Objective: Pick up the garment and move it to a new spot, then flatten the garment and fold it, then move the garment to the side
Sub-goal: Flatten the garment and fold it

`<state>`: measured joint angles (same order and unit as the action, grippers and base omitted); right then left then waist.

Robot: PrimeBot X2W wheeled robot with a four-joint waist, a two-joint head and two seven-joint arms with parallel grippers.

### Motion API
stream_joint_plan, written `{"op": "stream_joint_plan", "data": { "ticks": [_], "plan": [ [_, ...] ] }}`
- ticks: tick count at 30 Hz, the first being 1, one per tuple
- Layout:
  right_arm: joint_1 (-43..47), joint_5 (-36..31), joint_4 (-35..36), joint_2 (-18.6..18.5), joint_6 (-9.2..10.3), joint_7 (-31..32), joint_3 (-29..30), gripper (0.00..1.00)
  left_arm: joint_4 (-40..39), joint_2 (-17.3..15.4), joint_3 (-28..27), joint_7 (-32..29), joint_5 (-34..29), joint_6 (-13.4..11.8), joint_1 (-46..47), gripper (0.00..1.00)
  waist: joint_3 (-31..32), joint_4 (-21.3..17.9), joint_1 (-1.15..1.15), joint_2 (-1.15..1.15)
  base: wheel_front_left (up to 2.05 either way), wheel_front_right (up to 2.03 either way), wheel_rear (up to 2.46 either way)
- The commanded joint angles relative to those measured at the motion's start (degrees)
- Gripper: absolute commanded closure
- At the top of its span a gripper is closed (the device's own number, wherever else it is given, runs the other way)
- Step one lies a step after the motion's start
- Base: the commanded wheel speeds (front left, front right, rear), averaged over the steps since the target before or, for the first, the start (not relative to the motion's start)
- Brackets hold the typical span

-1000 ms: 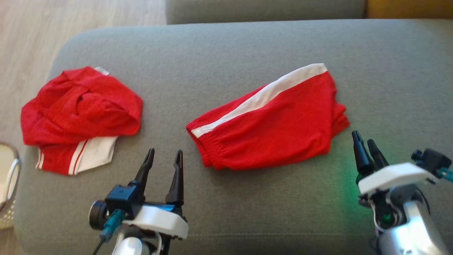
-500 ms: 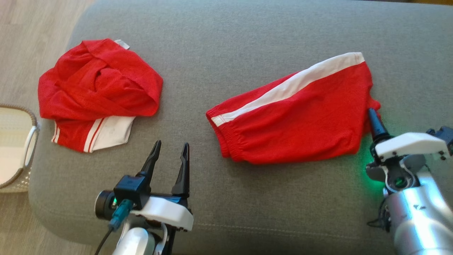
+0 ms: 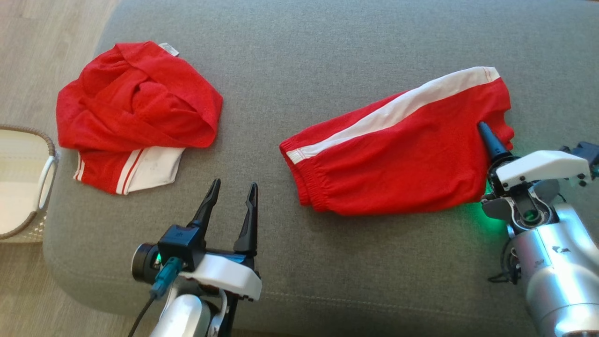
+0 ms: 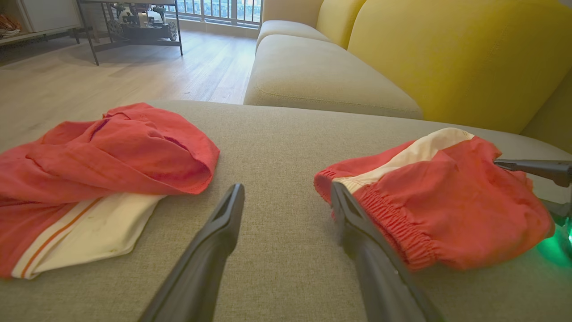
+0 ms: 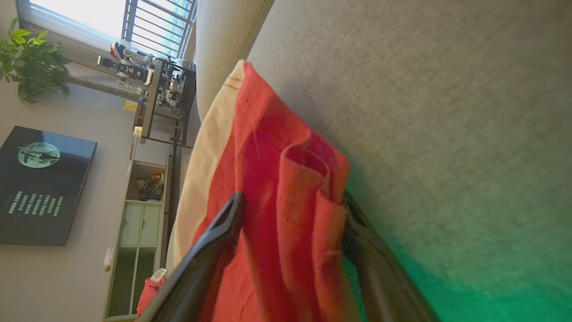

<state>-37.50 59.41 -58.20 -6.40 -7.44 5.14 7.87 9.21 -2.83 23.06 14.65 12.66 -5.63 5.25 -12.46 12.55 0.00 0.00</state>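
**Two long fingers of the right gripper (image 3: 484, 131) pinching the red fabric shorts with a white side stripe (image 3: 398, 159)**

Seen from the right wrist, the right gripper (image 5: 290, 201) is clamping shut on a bunched fold of the shorts (image 5: 268, 134), with red cloth filling the gap between its dark fingers. It is gripping the end away from the elastic waistband. A green light (image 3: 472, 220) is glowing on the cushion beneath that wrist.

The shorts are lying flat on the robot's right half of a grey woven sofa cushion (image 3: 327, 47). Their white stripe is running diagonally along the far edge, and the gathered waistband is pointing toward the middle.

The left gripper (image 3: 234, 185) is hanging above the near part of the cushion with its jaws spread wide and nothing between them. From its own wrist camera, the left gripper (image 4: 286, 188) is pointing at bare cushion, with the waistband of the shorts (image 4: 447, 205) just to its right.

Farther left, a crumpled red mesh garment with a white, red-striped panel (image 3: 140, 107) is lying well apart from the shorts. A pale woven basket (image 3: 18, 187) is standing beside the cushion's left edge.
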Motion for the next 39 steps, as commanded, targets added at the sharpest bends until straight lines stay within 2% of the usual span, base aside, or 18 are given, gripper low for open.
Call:
{"op": "stream_joint_plan", "data": {
  "ticks": [1,2,3,4,5,12,19,26,30,32,36,38,39],
  "plan": [
    [-0.2,1.2,-0.9,3.5,-0.05,1.1,-3.1,0.0,-1.6,0.0,-1.6,0.3,-0.3,-0.4,2.1,0.0,-0.1,0.1,0.0,0.0,0.0,0.0,0.0],
    [-0.2,1.3,-1.1,3.5,-0.05,0.8,-3.7,0.0,-1.6,0.0,-1.6,0.3,-0.3,-0.4,2.2,0.0,-0.1,0.1,0.0,0.0,0.0,0.0,0.0],
    [-0.2,1.1,-1.4,3.5,-0.05,0.2,-4.1,0.1,-1.5,0.0,-1.5,0.3,-0.3,-0.4,2.2,0.0,-0.1,0.2,0.0,0.0,0.0,0.0,0.0],
    [-0.3,0.8,-1.8,3.5,-0.05,-0.6,-4.3,0.44,-1.5,0.0,-1.6,0.3,-0.3,-0.3,2.2,0.0,-0.1,0.2,0.0,0.0,0.0,0.0,0.0],
    [-0.3,0.7,-2.1,3.5,-0.05,-1.4,-4.4,1.0,-1.4,0.0,-1.6,0.3,-0.3,-0.3,2.2,0.0,0.0,0.2,0.0,0.0,0.0,0.0,0.0],
    [-1.1,-0.6,-2.7,3.1,-0.05,-7.4,-3.9,1.0,-0.9,0.0,-2.1,0.3,-0.3,-0.1,2.0,0.0,0.7,-0.5,0.0,0.0,0.0,0.0,0.0],
    [-2.8,-1.6,-4.2,0.7,-0.05,-13.6,-1.4,1.0,-0.5,0.0,-2.1,0.3,0.0,0.2,1.6,0.0,1.9,-1.3,0.0,0.0,0.0,0.0,0.0],
    [-4.5,-3.8,-9.4,-4.1,-0.05,-19.2,2.7,1.0,0.0,0.0,-2.2,0.3,0.0,0.3,0.9,0.0,3.2,-1.8,0.0,0.0,0.0,0.0,0.0],
    [-5.6,-7.0,-13.1,-9.2,-0.05,-20.1,7.9,1.0,0.1,0.0,-2.7,0.3,-0.1,0.5,0.6,0.0,3.8,-2.1,0.0,0.0,0.0,0.0,0.0],
    [-5.4,-9.7,-13.4,-10.4,-0.05,-20.1,10.9,1.0,0.0,0.0,-3.0,0.3,-0.1,0.5,0.5,0.0,4.0,-2.2,0.0,0.0,0.0,0.0,0.0],
    [-4.1,-15.6,-13.1,-9.5,-0.05,-20.1,15.9,1.0,0.1,0.0,-3.0,0.3,0.1,0.4,0.0,0.0,5.0,-2.6,0.0,0.0,0.0,0.0,0.0],
    [-3.7,-17.9,-12.4,-7.8,-0.05,-20.1,18.3,1.0,0.2,0.0,-2.9,0.3,0.3,0.4,-0.2,0.0,5.6,-2.8,0.0,0.0,0.0,0.0,0.0],
    [-3.3,-20.3,-11.0,-5.6,-0.05,-20.1,19.7,1.0,0.4,0.0,-2.8,0.3,0.4,0.4,-0.4,0.0,6.3,-2.9,0.0,0.0,0.0,0.0,0.0]
  ]
}}
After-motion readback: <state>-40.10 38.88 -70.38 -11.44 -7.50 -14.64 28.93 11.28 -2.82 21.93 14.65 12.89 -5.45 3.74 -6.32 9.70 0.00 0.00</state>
